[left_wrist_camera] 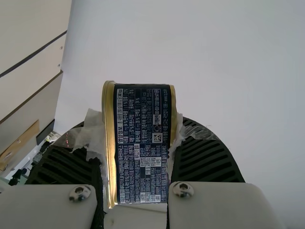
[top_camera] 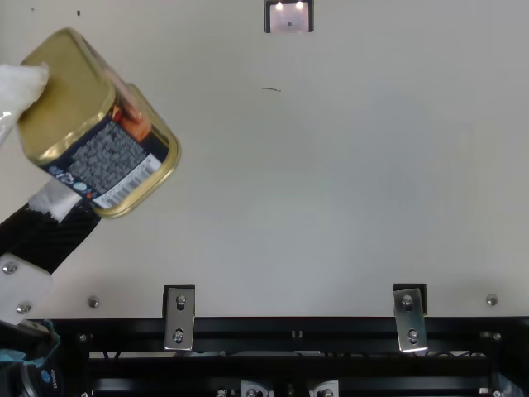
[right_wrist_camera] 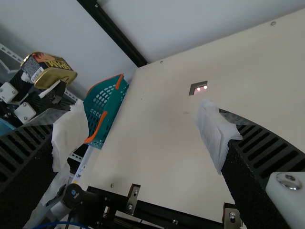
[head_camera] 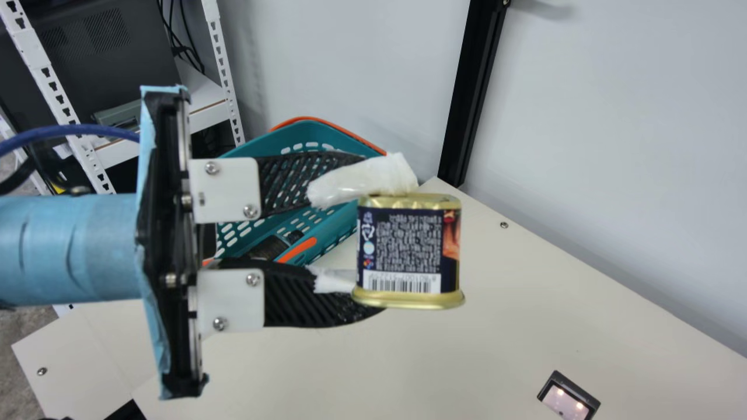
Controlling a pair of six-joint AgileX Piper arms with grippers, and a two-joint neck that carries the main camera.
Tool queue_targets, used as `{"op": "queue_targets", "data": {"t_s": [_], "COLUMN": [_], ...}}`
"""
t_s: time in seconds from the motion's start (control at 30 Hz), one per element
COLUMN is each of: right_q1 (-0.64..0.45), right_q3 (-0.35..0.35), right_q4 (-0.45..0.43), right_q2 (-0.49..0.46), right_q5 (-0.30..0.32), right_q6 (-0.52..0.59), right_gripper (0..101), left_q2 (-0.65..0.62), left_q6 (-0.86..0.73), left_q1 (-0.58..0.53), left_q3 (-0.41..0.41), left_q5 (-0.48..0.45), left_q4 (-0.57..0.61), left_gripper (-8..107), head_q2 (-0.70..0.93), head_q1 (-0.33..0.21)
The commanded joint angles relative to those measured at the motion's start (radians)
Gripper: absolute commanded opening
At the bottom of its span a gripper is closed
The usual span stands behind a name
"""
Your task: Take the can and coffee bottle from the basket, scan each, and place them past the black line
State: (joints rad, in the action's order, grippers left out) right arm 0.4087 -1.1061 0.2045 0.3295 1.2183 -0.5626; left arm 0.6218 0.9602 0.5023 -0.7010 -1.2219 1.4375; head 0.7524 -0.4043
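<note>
Above table, can (head_camera: 402, 251) in left tool (head_camera: 365, 239)

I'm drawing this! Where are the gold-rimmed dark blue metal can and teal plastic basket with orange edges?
Gold-rimmed can (head_camera: 402, 248): main view, on its printed side.
Teal basket (right_wrist_camera: 115, 113): right wrist view, on its wall.

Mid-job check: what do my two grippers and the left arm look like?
Left gripper: black ribbed fingers, white wrapping towards the tips, white screwed brackets, black mount edged in light blue. The left arm is light blue behind it, near a dark-blue cable. Right gripper: black ribbed fingers, white wrapping, white bracket.
</note>
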Motion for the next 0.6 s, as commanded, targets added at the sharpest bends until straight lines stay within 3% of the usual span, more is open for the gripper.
{"op": "queue_targets", "data": {"t_s": [0.0, 0.4, 0.57], "right_q1": [0.0, 0.0, 0.0], "right_q3": [0.0, 0.0, 0.0], "right_q4": [0.0, 0.0, 0.0], "right_q2": [0.0, 0.0, 0.0], "right_q5": [0.0, 0.0, 0.0], "right_q6": [0.0, 0.0, 0.0], "right_gripper": [101, 101, 101], "left_q2": [0.0, 0.0, 0.022], "left_q6": [0.0, 0.0, -0.079], "left_q1": [0.0, 0.0, 0.033], "left_q3": [0.0, 0.0, -0.02], "left_q5": [0.0, -0.002, 0.012], "left_q4": [0.0, 0.0, -0.046], "left_gripper": [10, 10, 10], "head_q2": [0.018, 0.018, 0.018], "head_q1": [-0.032, -0.032, -0.032]}}
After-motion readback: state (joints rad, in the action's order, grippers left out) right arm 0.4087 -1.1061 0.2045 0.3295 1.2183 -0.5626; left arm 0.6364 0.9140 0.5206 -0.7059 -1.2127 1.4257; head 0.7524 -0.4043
